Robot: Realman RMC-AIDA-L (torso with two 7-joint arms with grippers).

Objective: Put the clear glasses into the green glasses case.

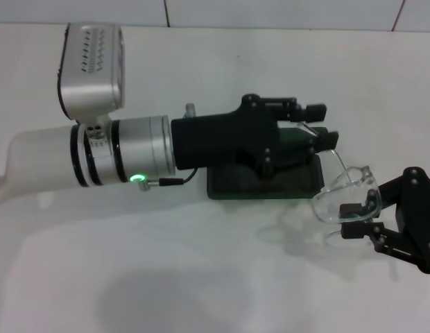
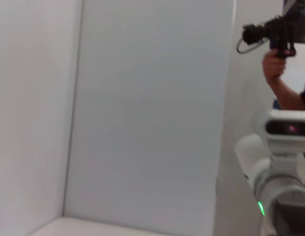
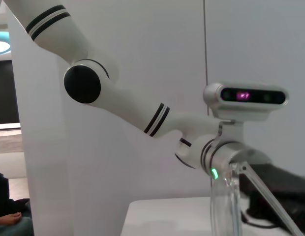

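**Glasses held beside the case**

Lower right of the head view, the right gripper [image 1: 355, 217] is clamped on the glasses [image 1: 345, 193], apparently ready to carry them to the case [image 1: 263, 182], mid-frame. The left gripper [image 1: 317, 125] reaches over it, at the arms of the glasses; fingers unclear. Only the right wrist view shows the clear arms close up [image 3: 230, 196]

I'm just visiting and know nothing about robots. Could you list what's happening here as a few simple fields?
Surface: white table
Glasses: clear plastic glasses, held above the table by the right gripper, beside the case
Case: dark green rectangular glasses case, on the table, mostly hidden under the left arm
Left gripper: over the case; finger state unclear
Glasses in case: not yet
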